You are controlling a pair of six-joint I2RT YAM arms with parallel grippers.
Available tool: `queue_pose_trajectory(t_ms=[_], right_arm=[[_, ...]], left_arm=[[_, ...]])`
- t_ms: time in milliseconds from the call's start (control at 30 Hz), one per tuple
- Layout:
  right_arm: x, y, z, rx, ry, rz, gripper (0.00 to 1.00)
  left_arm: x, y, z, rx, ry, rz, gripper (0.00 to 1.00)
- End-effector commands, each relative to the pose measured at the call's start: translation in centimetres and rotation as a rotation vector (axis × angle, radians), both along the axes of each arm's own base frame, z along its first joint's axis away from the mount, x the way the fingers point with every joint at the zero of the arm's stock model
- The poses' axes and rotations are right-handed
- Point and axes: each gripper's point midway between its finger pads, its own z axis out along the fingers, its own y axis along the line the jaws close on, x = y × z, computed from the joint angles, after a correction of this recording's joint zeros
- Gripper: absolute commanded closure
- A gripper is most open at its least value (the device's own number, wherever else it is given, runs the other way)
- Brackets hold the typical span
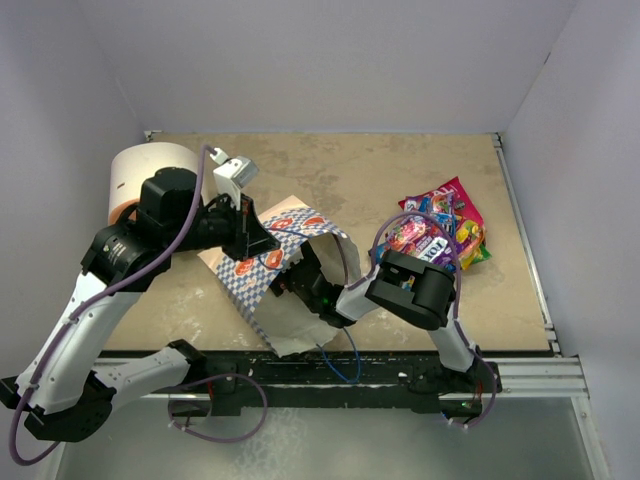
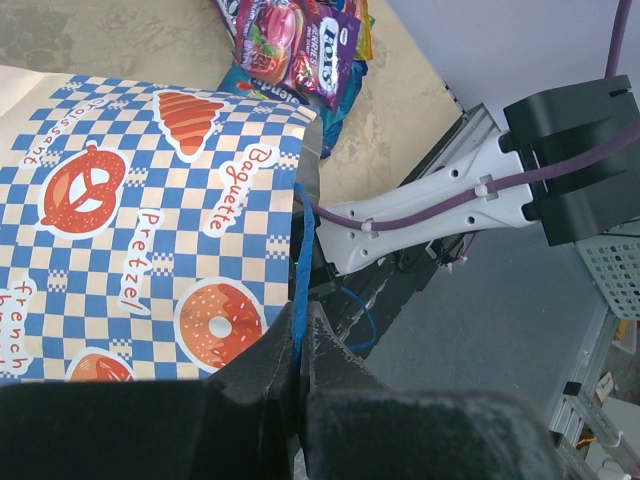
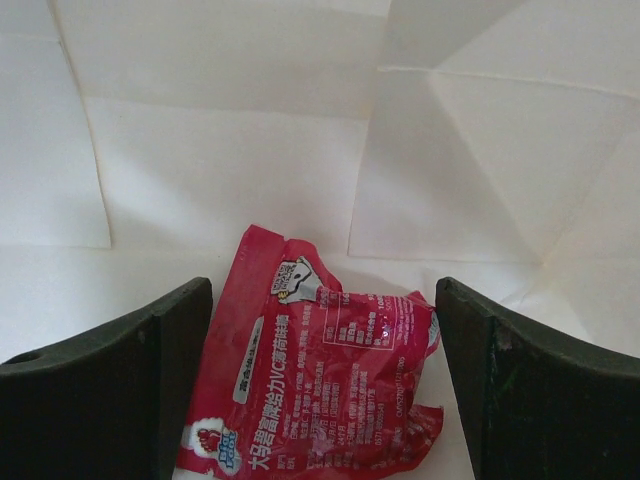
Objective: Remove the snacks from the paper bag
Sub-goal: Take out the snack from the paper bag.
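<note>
Black left pincer (image 2: 300,345): clenched on the blue cord handle (image 2: 297,250) of the paper bag (image 2: 150,230), the cord running straight up from between the shut fingers to the bag's rim.

Right pincer (image 3: 322,300): released, fingers (image 3: 110,390) spread wide inside the bag. One finger stands on each side of a red packet (image 3: 320,380). Contact with the packet cannot be told.

Red packet: glossy and crinkled, pink-red with small white print and a white panel. It lies flat on the cream-white inner floor of the bag, between the spread fingers, with creased bag walls behind it.

Paper bag: blue-and-white checkered, printed with a pretzel, a baguette and a doughnut and their names. In the top view the bag (image 1: 262,268) lies tilted at the near edge of the bench (image 1: 400,170), left of centre. Its mouth is turned toward the right arm (image 1: 345,300), whose white forearm, trailing a purple cable, goes into it.

Pile of snacks (image 1: 445,228): several bright packets heaped together near the right edge of the bench, well apart from the bag. A purple packet (image 2: 310,50) lies on top, with blue and yellow-green showing beneath.

White-and-orange cylinder (image 1: 135,175): stands at the far left corner of the bench, behind the left arm.
</note>
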Motion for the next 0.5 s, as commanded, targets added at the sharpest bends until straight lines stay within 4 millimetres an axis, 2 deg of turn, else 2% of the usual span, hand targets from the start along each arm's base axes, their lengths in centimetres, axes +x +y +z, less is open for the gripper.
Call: queue_pose_trajectory(t_ms=[0, 233, 467], right_arm=[[-0.4, -0.4, -1.6, 0.016, 0.077, -0.026, 0.11], [-1.3, 0.3, -1.8, 0.009, 0.106, 0.052, 0.31], [-1.8, 1.4, -0.1, 0.001, 0.071, 0.138, 0.52]], left_arm=[[-0.1, 0.0, 1.9, -0.020, -0.067, -0.016, 1.00], [0.1, 0.1, 1.9, -0.014, -0.076, -0.015, 1.00], [0.3, 0.1, 1.9, -0.008, -0.085, -0.011, 1.00]])
